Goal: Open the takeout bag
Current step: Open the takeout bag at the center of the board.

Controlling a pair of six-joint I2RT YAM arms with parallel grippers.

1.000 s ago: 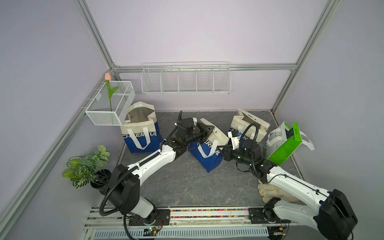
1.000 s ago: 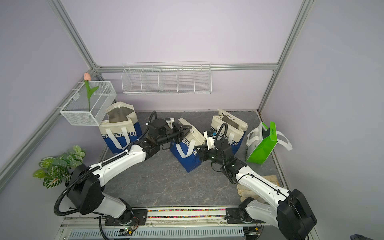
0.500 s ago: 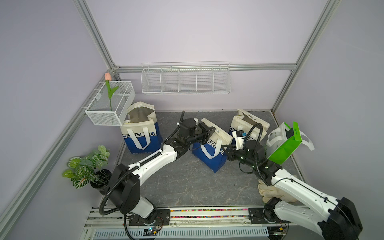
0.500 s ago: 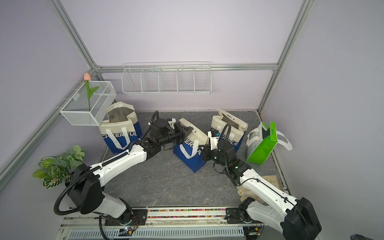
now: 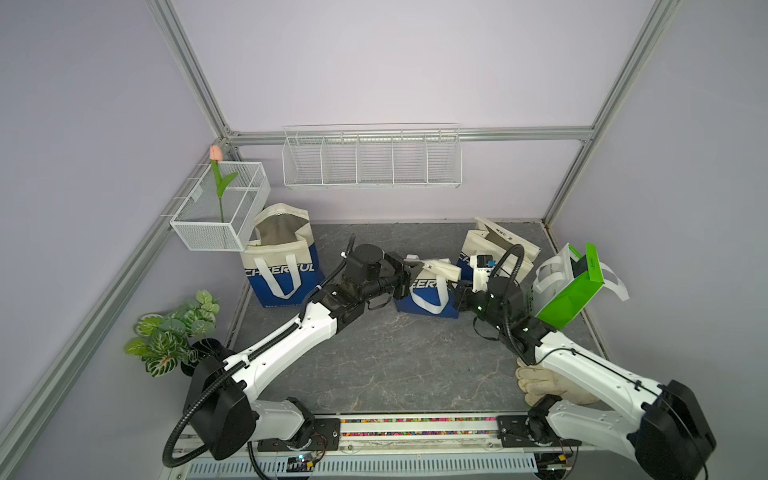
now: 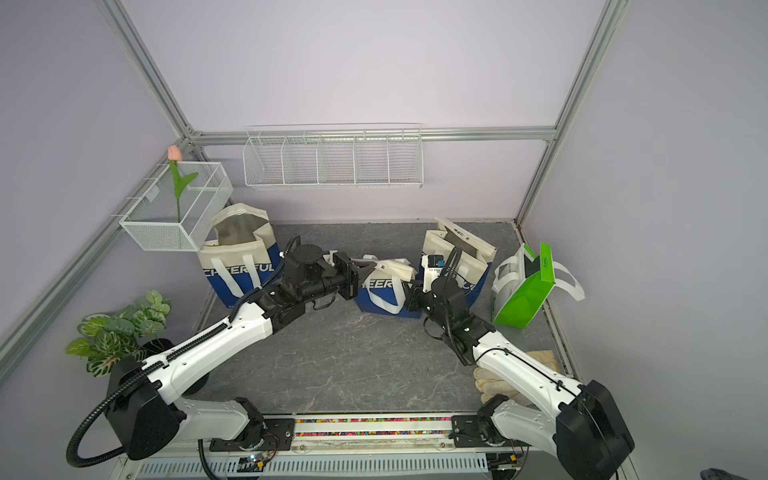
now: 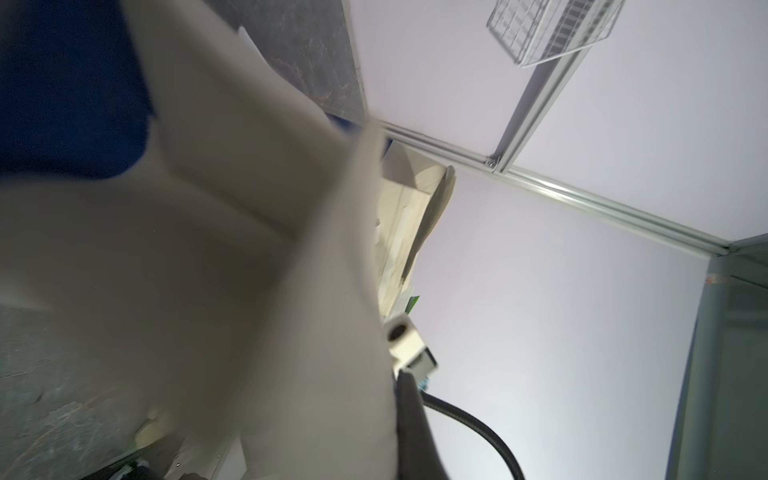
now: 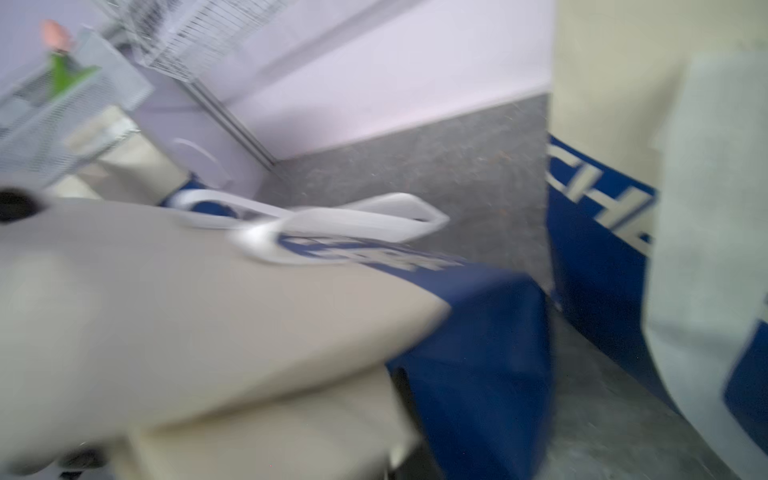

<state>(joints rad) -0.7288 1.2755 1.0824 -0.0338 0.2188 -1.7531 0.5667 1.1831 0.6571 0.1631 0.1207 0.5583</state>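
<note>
The grey mat (image 5: 395,353) carries a tall open CHEERFUL bag (image 5: 282,266) well to the left of the left gripper (image 5: 409,272). Another cream-and-blue bag (image 5: 498,245) stands just behind the right gripper (image 5: 458,291), with a green bag (image 5: 569,295) farther out on that same side. The smaller takeout bag (image 5: 428,291) sits between the two grippers, and in both top views each has its jaws pinched together on the bag's cream top edge, at opposite ends. Both wrist views are blurred, and cream fabric takes up much of each.
</note>
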